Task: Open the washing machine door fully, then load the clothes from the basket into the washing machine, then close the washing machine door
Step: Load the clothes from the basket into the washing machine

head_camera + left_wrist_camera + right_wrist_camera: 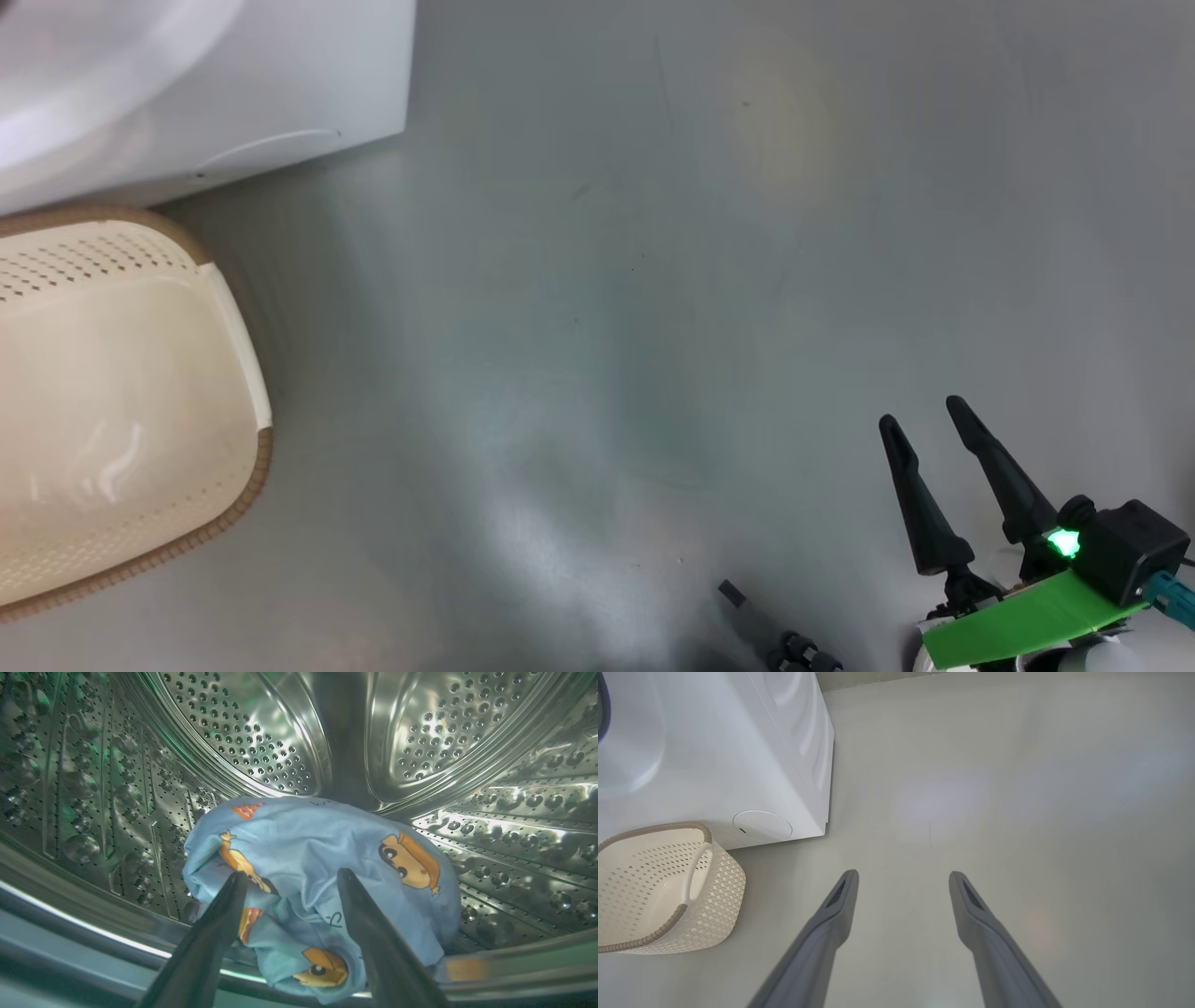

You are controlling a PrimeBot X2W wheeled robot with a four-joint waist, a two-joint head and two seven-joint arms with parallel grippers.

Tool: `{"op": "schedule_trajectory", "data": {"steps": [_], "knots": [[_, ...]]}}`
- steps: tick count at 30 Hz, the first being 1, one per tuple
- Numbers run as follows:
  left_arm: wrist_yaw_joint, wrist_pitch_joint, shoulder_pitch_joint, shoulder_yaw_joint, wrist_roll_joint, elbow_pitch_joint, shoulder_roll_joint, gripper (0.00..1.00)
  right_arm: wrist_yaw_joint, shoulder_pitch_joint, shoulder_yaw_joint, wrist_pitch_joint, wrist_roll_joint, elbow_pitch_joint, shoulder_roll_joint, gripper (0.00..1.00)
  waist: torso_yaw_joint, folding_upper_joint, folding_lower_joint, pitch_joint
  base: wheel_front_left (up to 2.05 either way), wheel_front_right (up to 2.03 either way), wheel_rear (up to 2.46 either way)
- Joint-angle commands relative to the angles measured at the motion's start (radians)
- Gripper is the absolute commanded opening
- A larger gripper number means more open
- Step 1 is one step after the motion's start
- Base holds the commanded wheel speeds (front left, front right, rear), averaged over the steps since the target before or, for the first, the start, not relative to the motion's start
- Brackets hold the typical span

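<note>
Peering into the washing machine [243,742]: the clothes [327,840] sit inside its front lip, soft, light. My left gripper [292,875] fingers stand parted astride them, gripping nothing; right gripper [903,873] parted too. I'd pinch a bunched fold.

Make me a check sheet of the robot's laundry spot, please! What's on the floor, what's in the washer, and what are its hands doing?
Surface: grey floor, shiny.
Job's things: light-blue clothes bunched in the drum of the washing machine, near its front lip; basket beside the machine, no clothes in the part that shows.
Clutter: nothing seen.
Grippers: left gripper open, inside the drum, fingers apart in front of the cloth; right gripper open over the floor, holding nothing.
Cables: teal cable at the right wrist.
Surroundings: nothing seen.
</note>
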Motion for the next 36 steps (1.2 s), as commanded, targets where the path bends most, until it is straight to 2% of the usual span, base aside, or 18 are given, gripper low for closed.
{"op": "schedule_trajectory", "data": {"steps": [1, 9, 18, 36], "knots": [[0.003, -0.009, 0.023, 0.007, -0.010, -0.015, 0.032, 1.00, 0.002, -0.001, 0.019, -0.005, 0.009, -0.010, -0.019, 1.00, 0.011, 0.0000, 0.0000, -0.016, 0.00, 0.00, 0.00], [-0.001, -0.014, 0.078, 0.022, -0.039, -0.006, 0.004, 1.00, 0.002, -0.014, 0.015, -0.005, 0.008, 0.004, -0.021, 1.00, 0.042, 0.0000, 0.0000, -0.058, 0.00, 0.00, 0.00], [-0.023, -0.015, 0.156, 0.030, -0.066, -0.044, -0.069, 1.00, 0.002, -0.042, 0.019, -0.005, 0.004, 0.019, -0.016, 1.00, 0.106, 0.0000, 0.0000, -0.117, 0.00, 0.00, 0.00], [-0.065, -0.015, 0.502, 0.044, -0.047, -0.285, -0.219, 1.00, 0.002, -0.100, 0.009, -0.005, -0.024, 0.068, 0.007, 1.00, 0.232, 0.0000, 0.0000, -0.297, 0.00, 0.00, 0.00]]}}
